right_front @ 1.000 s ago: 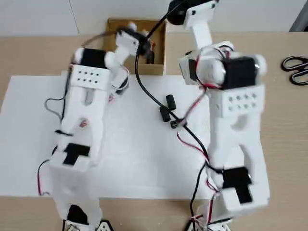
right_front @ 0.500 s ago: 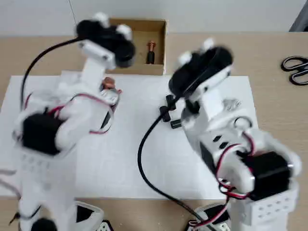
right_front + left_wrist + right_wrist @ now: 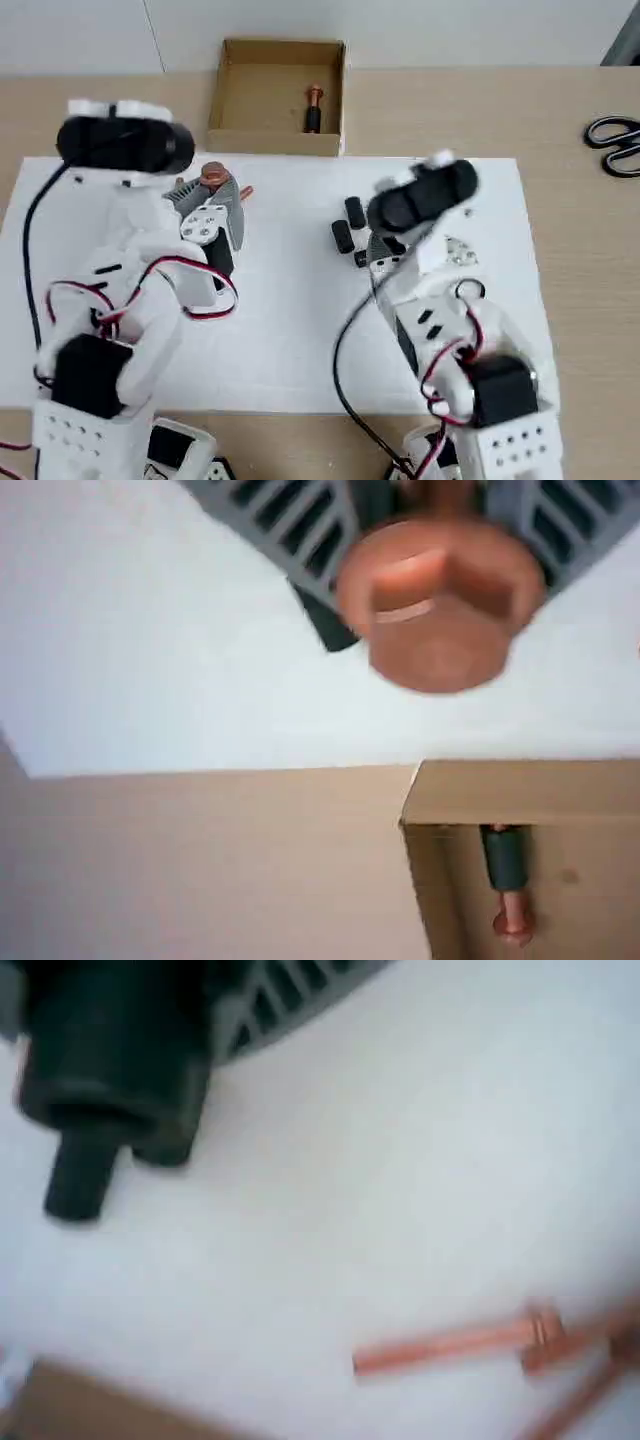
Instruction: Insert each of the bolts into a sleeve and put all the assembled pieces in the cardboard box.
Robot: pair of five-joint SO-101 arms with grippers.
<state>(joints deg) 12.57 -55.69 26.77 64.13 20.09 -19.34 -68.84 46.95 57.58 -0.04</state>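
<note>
My left gripper (image 3: 212,196) hangs over the left part of the white paper, shut on a copper bolt (image 3: 213,175) whose head (image 3: 440,600) points at the wrist camera. Another copper bolt (image 3: 243,192) lies beside it on the paper. My right gripper (image 3: 373,250) is low among the black sleeves, shut on one black sleeve (image 3: 110,1055). Three more sleeves (image 3: 354,212) (image 3: 342,236) lie close by. The cardboard box (image 3: 240,95) at the back holds one assembled piece (image 3: 313,108), also seen in the left wrist view (image 3: 505,875).
White paper (image 3: 290,330) covers the table's middle, with open room between the two arms. Black scissors (image 3: 612,143) lie at the far right on the wood. Loose bolts (image 3: 450,1345) lie on the paper.
Both arms have swung back from the box toward the front. The left gripper came away with a bolt in it; the right gripper dropped down among the sleeves.
</note>
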